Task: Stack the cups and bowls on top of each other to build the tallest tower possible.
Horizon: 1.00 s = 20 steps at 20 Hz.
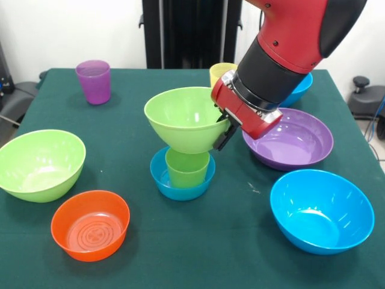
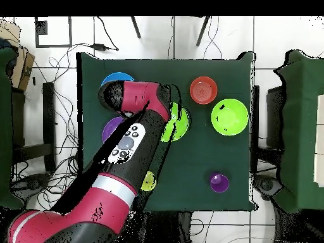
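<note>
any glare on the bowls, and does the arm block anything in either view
Front view: soft ceiling highlights gleam inside the purple bowl and the near blue bowl; the arm hides most of the yellow cup. Overhead view: the arm covers part of the green bowl on the stack, and no clear glare shows.

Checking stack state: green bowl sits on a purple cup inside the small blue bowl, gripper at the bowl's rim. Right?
Not quite. The cup under the green bowl is green, not purple; the front view shows it. The purple cup stands alone, apart from the stack. The rest holds: small blue bowl at the bottom, gripper at the rim.
</note>
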Each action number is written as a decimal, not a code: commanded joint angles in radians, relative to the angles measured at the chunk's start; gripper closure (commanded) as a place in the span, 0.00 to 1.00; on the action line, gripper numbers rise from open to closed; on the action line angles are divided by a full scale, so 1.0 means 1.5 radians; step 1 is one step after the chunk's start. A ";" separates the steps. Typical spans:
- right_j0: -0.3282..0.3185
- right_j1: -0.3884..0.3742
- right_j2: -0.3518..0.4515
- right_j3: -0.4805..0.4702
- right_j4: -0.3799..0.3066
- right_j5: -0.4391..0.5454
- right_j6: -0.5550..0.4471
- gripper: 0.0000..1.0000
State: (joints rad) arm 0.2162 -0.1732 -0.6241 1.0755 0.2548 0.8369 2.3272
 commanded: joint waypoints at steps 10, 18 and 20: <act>-0.009 0.022 0.037 -0.048 -0.017 0.056 0.061 1.00; -0.017 0.025 0.033 -0.077 -0.017 0.078 0.050 1.00; -0.019 0.027 0.031 -0.086 -0.017 0.082 0.047 1.00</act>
State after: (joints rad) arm 0.2094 -0.1407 -0.6369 1.0295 0.2546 0.8438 2.3272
